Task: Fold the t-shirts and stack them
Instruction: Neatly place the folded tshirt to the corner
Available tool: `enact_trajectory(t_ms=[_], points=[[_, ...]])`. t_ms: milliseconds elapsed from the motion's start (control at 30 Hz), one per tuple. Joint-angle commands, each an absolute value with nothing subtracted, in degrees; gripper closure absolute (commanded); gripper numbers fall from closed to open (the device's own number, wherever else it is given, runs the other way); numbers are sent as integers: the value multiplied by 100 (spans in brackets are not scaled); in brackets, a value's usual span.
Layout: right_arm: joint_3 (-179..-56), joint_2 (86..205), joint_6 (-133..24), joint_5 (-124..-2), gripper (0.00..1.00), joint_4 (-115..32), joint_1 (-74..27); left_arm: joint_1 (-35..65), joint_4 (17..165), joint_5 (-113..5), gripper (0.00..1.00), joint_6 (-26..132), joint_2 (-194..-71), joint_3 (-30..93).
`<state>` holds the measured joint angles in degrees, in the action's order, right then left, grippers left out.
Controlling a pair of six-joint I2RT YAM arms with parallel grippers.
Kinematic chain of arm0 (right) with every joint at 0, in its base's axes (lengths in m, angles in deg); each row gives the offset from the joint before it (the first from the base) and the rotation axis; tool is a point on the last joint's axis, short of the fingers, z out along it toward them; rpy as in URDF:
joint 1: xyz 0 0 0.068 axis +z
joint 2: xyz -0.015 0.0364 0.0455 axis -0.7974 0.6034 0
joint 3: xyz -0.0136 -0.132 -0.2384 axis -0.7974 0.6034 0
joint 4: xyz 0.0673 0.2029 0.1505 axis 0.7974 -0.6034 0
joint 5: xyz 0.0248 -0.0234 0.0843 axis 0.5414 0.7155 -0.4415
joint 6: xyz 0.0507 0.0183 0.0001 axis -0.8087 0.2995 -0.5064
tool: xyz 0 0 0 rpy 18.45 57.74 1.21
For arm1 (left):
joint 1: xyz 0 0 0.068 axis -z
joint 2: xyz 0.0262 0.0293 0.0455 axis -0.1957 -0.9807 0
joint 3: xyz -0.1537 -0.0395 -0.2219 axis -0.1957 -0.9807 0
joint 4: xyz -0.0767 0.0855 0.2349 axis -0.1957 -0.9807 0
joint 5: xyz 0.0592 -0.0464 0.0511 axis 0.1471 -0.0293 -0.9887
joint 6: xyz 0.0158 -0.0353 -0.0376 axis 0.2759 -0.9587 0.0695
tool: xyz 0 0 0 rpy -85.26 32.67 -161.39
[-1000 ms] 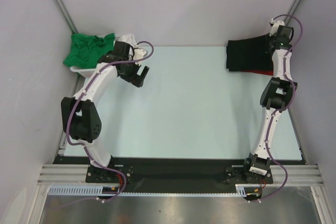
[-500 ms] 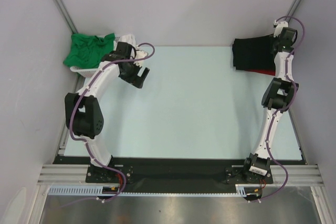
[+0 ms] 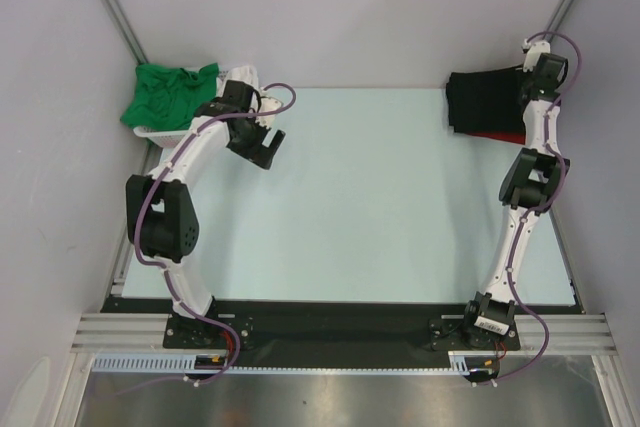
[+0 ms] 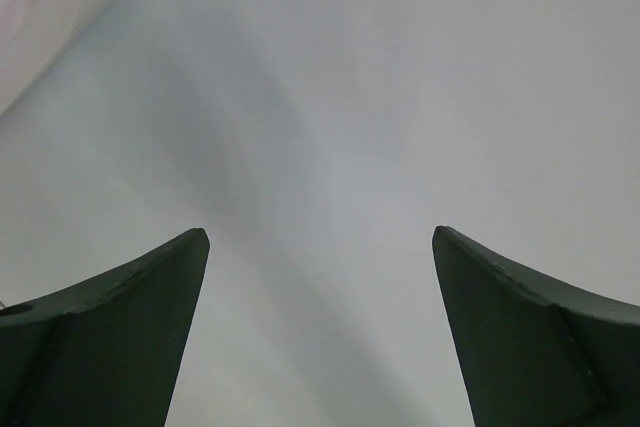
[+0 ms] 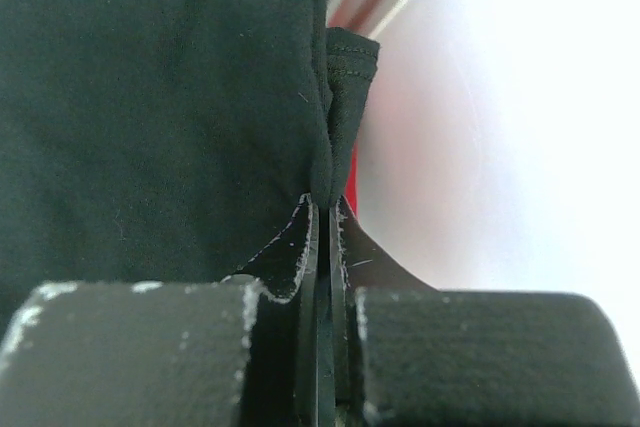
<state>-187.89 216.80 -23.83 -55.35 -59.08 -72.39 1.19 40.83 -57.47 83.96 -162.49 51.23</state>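
A folded black t-shirt [image 3: 483, 102] lies at the table's far right corner on top of a red t-shirt [image 3: 498, 136], whose edge peeks out below it. My right gripper [image 3: 524, 84] is shut on the black t-shirt's [image 5: 160, 117] right edge, with a sliver of the red t-shirt [image 5: 350, 182] showing beside the fingers. A crumpled green t-shirt [image 3: 165, 94] sits in the white basket [image 3: 150, 133] at the far left. My left gripper [image 3: 270, 147] hovers open beside the basket, over bare table, its fingers [image 4: 120, 327] wide apart with nothing between them.
White cloth [image 3: 245, 75] shows in the basket behind the left wrist. Grey walls close in the table on the left, back and right. The pale tabletop [image 3: 380, 197] spreads between the arms.
The right gripper has dragged the black t-shirt a little to the right, toward the corner. The left arm has shifted only slightly.
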Motion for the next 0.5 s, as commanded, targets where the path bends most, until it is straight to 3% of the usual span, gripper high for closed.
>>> enact_trajectory(t_ms=[0,100,133,167,200,300,467], points=[[-18835,21729,-2268,-5108,100,-5376,-7486,164,4092,-5818,0,8414,-16268,5320],[-18730,21764,-2207,-4932,99,-5218,-7486,181,4057,-5827,0,8405,-16330,5390],[-18686,21747,-2189,-4827,91,-5156,-7486,190,4048,-5827,0,8414,-16330,5390],[-18650,21738,-2154,-4800,79,-5060,-7477,207,4039,-5827,0,8405,-16339,5390],[-18633,21729,-2093,-4774,50,-5016,-7468,216,4048,-5827,0,8414,-16339,5373],[-18615,21616,-2057,-4642,13,-4945,-7407,234,4057,-5818,0,8423,-16356,5355],[-18220,21185,-2241,-4870,4,-4866,-7275,251,4048,-5783,0,8441,-16339,5355]])
